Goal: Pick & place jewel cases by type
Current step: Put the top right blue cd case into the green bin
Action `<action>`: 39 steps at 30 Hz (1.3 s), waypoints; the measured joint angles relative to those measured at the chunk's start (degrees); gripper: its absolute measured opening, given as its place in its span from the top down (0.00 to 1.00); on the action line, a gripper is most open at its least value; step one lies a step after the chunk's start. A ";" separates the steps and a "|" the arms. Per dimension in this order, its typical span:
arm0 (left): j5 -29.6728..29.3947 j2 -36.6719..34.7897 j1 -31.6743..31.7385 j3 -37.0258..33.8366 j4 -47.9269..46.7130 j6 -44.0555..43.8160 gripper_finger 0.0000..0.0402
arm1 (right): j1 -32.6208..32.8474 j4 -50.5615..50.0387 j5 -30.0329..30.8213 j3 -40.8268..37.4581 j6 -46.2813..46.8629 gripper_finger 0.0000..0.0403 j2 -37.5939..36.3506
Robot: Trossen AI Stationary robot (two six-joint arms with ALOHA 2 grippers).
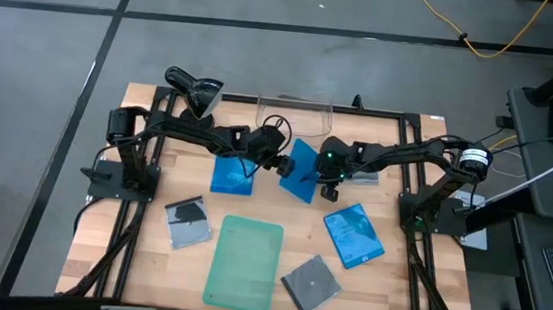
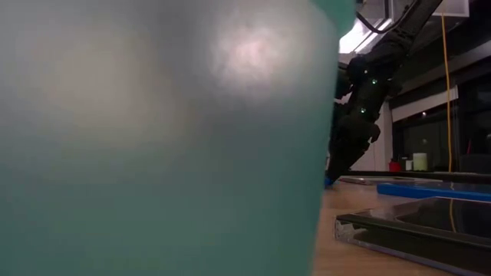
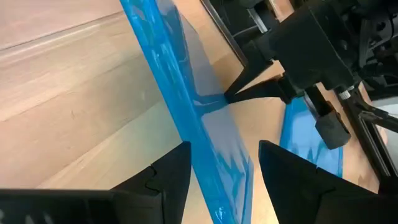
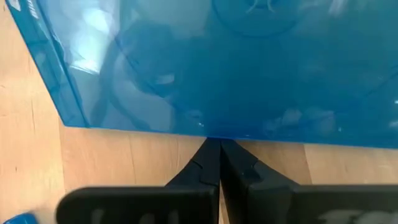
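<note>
**Operator:** Blue plastic, thin and tilted: is that the case in hand?

**Technician:** Yes. One blue jewel case (image 1: 301,169) stands propped on edge near the table's middle, between both arms. The right gripper (image 4: 219,144) has its fingers pressed together, tips touching the case's lower edge. It props or levers the case; it does not clamp it.

**Operator:** And the left gripper?

**Technician:** The left gripper (image 3: 224,165) straddles the raised edge, fingers spread, one on each face. Neither pad appears to bear on the plastic yet, so the case is not yet gripped.

**Operator:** Where are the other cases?

**Technician:** A second blue case (image 1: 232,173) lies flat under the left arm. A third blue case (image 1: 354,234) lies toward the right side. Two grey cases (image 1: 186,223) lie flat on either side of the pale green tray (image 1: 244,263). A clear bin (image 1: 295,107) stands at the far edge.

**Operator:** Handling notes?

**Technician:** Judged light, rigid and brittle. The faces are glossy, so expect slip under a shallow pinch. Take hold across the two flat faces, well in from the edge, near the middle of a side. Avoid corner grips; the case may pivot or the lid may spring open. Apply moderate closing force only.
</note>
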 joint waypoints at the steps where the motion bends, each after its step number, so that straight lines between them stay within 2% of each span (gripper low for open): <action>1: 0.00 0.00 -0.06 -0.02 0.23 -0.03 0.55 | 0.00 0.00 0.00 0.00 0.00 0.99 0.00; 6: 2.15 0.72 -0.71 1.56 1.36 1.24 0.55 | 0.02 2.60 0.39 0.09 -0.07 0.99 0.75; 10: 1.27 0.66 -1.06 3.71 0.66 3.36 0.55 | 0.02 3.58 0.39 0.04 -0.02 0.99 0.79; 14: 1.15 1.50 -0.73 3.54 -1.99 2.54 0.55 | 0.04 3.96 0.33 0.04 0.04 0.99 0.85; 23: 1.36 2.29 -0.70 3.56 -1.47 1.08 0.56 | 0.09 3.85 0.05 0.04 0.17 0.99 0.85; 39: 0.27 2.51 -0.09 3.50 -1.55 1.13 0.88 | 0.09 3.65 -0.44 0.04 0.66 0.99 0.85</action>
